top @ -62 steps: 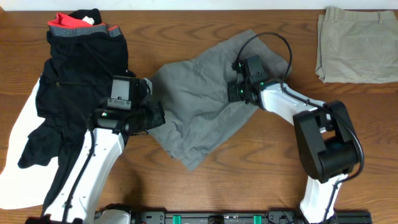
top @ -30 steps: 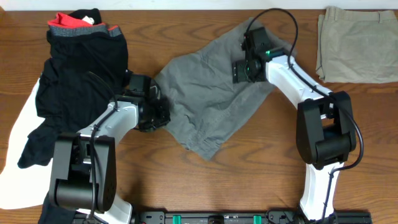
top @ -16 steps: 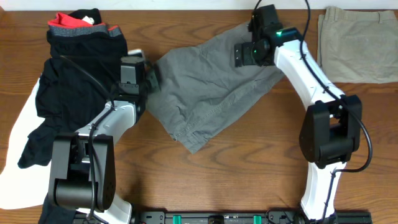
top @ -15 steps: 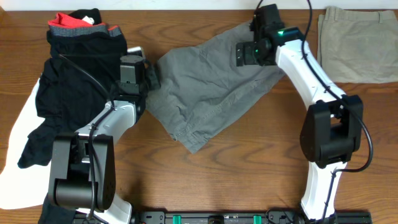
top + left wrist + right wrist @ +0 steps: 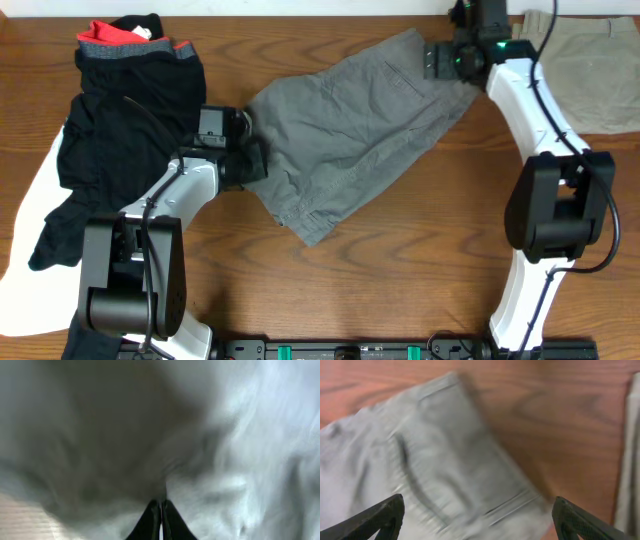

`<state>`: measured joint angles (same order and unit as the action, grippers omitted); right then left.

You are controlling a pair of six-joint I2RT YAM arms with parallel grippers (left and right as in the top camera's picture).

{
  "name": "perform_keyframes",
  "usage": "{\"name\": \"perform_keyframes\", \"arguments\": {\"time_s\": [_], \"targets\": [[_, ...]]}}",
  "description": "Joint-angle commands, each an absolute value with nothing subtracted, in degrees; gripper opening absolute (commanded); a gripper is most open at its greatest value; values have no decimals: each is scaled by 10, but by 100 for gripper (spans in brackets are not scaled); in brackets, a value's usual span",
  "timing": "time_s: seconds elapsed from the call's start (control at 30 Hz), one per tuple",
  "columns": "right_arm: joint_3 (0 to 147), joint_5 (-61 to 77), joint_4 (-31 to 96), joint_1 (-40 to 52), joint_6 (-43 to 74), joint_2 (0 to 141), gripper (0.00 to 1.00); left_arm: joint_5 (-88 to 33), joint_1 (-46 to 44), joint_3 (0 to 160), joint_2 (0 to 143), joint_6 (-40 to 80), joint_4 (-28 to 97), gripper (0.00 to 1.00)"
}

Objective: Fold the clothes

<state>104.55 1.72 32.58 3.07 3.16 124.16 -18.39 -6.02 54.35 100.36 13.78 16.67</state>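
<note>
The grey shorts (image 5: pixel 345 140) lie spread across the middle of the table, waistband end to the far right. My left gripper (image 5: pixel 252 162) is at their left edge. In the left wrist view its gripper (image 5: pixel 161 510) is shut, with grey shorts (image 5: pixel 215 460) cloth pinched at the tips and filling the frame. My right gripper (image 5: pixel 437 60) hovers open over the shorts' far right corner. Seen from the right wrist, the gripper (image 5: pixel 480 520) straddles the waistband (image 5: pixel 510 505) without touching it. The black clothes (image 5: pixel 120 130) with a red-grey waistband (image 5: pixel 130 40) lie at the left.
A white piece (image 5: pixel 25 215) shows under the black pile at the left edge. Folded khaki shorts (image 5: pixel 590 80) lie at the far right corner. Bare wood (image 5: pixel 420 260) lies in front of the grey shorts. Both arm bases stand at the near edge.
My right gripper has opened, let go of the shorts and moved right toward the far edge. The shorts now lie stretched wider to the right. My left gripper shifted slightly farther away, still shut.
</note>
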Motion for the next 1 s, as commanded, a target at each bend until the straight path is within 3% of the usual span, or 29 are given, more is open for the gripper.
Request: {"name": "perform_keyframes", "arguments": {"time_s": [0.0,0.23,0.37,0.47,0.6,0.97], "targets": [[1051,47,312,6,3,1284,92,-223,-60,550,1008,142,194,6],[1051,93,305,-23,3,1329,89,-223,-60,550,1008,142,236,6],[1051,95,320,-26,6,1340,81,-223,-60,550,1008,142,237,6],[1051,95,336,-26,15,1347,59,-223,-60,550,1008,142,235,6],[1051,57,370,-26,73,1347,4,-223,-60,550,1008,142,235,6],[1051,-68,562,-34,257,1346,1,-214,-57,550,1008,142,234,6]]}}
